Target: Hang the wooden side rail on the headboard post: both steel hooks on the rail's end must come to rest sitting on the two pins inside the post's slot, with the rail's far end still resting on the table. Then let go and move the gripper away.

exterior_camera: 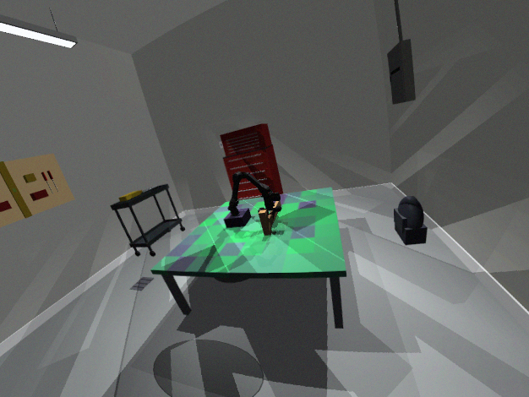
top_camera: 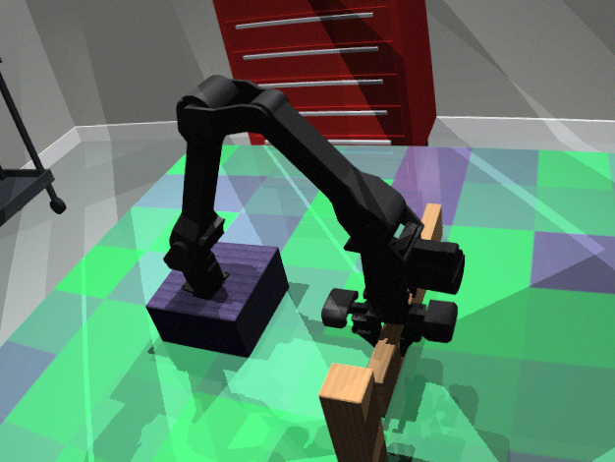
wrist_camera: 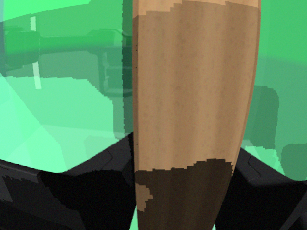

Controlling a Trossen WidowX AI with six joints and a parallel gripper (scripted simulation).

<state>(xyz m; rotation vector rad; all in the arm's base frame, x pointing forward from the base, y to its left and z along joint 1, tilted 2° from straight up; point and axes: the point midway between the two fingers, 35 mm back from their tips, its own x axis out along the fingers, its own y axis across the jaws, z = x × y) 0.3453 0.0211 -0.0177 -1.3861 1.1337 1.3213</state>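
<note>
The wooden post (top_camera: 346, 383) (exterior_camera: 265, 224) stands upright at the front in the top view. The wooden side rail (top_camera: 384, 355) (wrist_camera: 197, 88) runs from just behind the post toward the back, its near end close against the post's right side and its top below the post's top. My gripper (top_camera: 390, 338) (wrist_camera: 176, 135) points down and is shut on the rail, one finger on each side, nearer the post end. The rail's far end shows behind the arm; whether it touches the table is hard to tell. The hooks, slot and pins are hidden.
The arm's base stands on a dark purple block (top_camera: 198, 325) (exterior_camera: 237, 219) left of the rail. The table (top_camera: 496, 317) (exterior_camera: 273, 260) has a green and purple checkered top. A red drawer cabinet (top_camera: 317, 67) (exterior_camera: 252, 164) stands behind it, and a dark cart (exterior_camera: 147, 198) stands to the left.
</note>
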